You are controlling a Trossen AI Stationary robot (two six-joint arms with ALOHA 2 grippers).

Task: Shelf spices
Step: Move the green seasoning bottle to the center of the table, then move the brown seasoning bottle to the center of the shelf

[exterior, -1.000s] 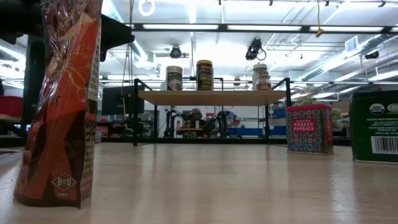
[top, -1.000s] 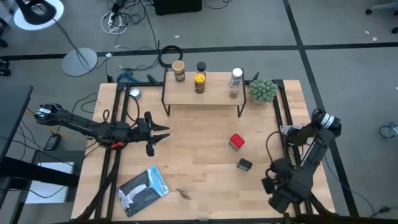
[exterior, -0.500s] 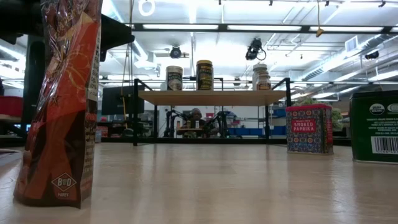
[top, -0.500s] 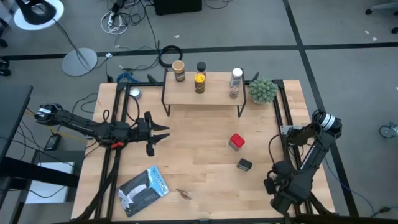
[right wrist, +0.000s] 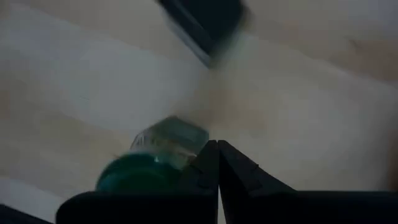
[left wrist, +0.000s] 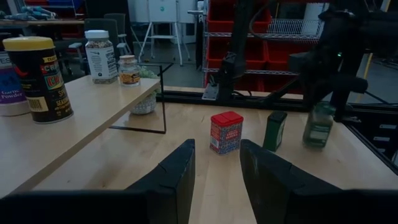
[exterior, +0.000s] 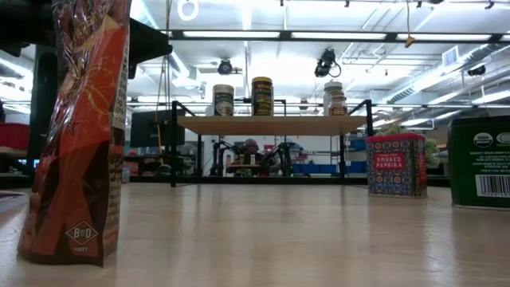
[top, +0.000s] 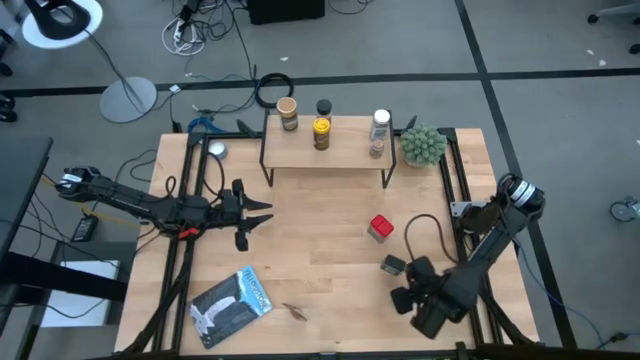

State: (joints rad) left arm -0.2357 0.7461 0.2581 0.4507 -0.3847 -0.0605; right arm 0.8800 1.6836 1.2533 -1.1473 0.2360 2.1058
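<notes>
The left wrist view gives what the overhead one hides: a green-capped glass jar (left wrist: 319, 124) standing upright on the surface (top: 320, 260), below the right arm and just beside the green tin (left wrist: 273, 130). From above, that arm covers the jar. The right wrist view shows the right hand (right wrist: 214, 163) closed, its fingers pressed together and empty, with the green cap next to them rather than between them; whether they touch it cannot be told.

The left hand (left wrist: 216, 168) hovers over the surface's left side, its fingers parted with nothing between them, pointing across towards the red tin (left wrist: 226, 132).

The shelf (top: 325, 148) is a light-wood board on thin black legs. It stands at the far edge of the surface, its long axis running left to right. On it, all upright: a tan-lidded jar (top: 288, 113), a black-lidded jar (top: 323, 107), a yellow jar (top: 321, 133), a white-capped clear bottle (top: 380, 122) and a smaller jar (top: 376, 148) just in front of the bottle. The left wrist view shows the yellow jar as a dark canister with a yellow lid.

The red tin stands upright near the middle of the surface, well apart from the shelf. Only the low view makes its label readable: smoked paprika. The green tin stands upright a little nearer the front edge.

A potted plant (top: 423, 145) sits by the shelf's right end, and a blue-white packet (top: 232, 300) lies flat at the front left.
</notes>
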